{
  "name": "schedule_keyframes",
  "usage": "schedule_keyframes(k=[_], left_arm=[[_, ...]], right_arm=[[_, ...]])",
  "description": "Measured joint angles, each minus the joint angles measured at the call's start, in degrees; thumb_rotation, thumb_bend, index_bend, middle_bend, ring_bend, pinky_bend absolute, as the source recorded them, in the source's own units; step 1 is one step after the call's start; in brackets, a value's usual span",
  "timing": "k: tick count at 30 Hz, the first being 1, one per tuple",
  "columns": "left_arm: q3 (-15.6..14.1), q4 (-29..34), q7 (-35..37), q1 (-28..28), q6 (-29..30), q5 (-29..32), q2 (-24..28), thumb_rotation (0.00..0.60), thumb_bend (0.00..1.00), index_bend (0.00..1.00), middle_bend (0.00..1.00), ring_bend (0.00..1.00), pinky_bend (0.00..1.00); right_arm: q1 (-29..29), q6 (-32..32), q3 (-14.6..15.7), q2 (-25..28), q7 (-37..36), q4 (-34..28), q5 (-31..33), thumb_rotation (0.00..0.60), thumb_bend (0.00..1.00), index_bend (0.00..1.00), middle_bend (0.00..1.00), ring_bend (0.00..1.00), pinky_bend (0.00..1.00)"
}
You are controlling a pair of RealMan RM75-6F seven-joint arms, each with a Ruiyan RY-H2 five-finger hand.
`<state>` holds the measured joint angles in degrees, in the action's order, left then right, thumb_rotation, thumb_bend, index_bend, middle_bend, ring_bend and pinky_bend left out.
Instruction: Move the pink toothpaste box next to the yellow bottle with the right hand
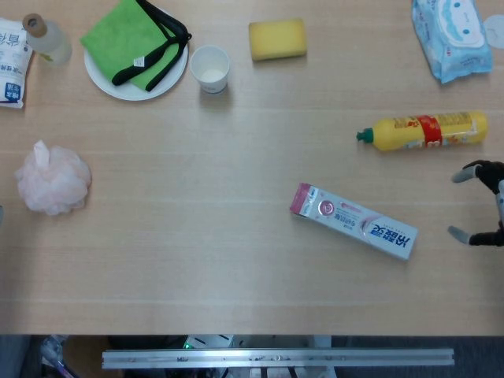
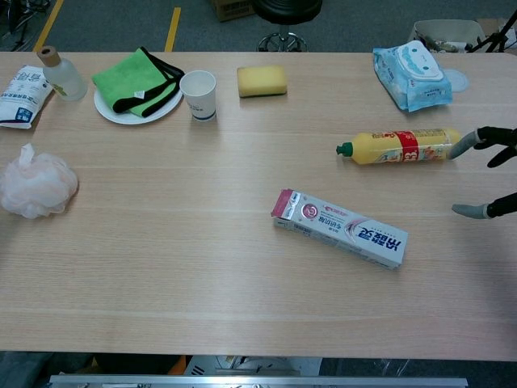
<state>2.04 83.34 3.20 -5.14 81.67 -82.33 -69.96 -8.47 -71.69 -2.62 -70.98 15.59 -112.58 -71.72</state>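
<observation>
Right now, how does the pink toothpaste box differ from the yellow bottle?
The pink toothpaste box is flat-sided and white with a pink end; the yellow bottle is rounded, yellow, with a red band and green cap. The box lies at a slant; the bottle lies nearly level across the table. Both lie on their sides, untouched.

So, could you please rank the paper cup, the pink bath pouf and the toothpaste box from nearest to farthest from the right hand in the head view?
1. toothpaste box, just left of the right hand.
2. paper cup, far side, left of centre.
3. pink bath pouf, far left edge.
</observation>
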Motion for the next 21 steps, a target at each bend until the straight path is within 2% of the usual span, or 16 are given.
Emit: schedule_keyframes(k=[10,21], left_arm=[[-0.1,-0.8,0.9,0.1,-0.2,0.0,-0.3,0.6,0.3,0.28,0.17,0.21,0.38],[-0.1,-2.9,3.6,0.6,-0.3,0.2,-0.8,0.6,0.3,0.28,0.17,0.21,0.38]], right_arm=[[-3.2,2.1,0.1,-4.0,8.9,-3.6,5.5,0.6,0.01,0.31,0.26,0.18,0.31],[-8.7,4.0,0.6,-10.6,21.2,-3.6,15.0,0.6,0.0,0.26,0.18,0.12,0.28]])
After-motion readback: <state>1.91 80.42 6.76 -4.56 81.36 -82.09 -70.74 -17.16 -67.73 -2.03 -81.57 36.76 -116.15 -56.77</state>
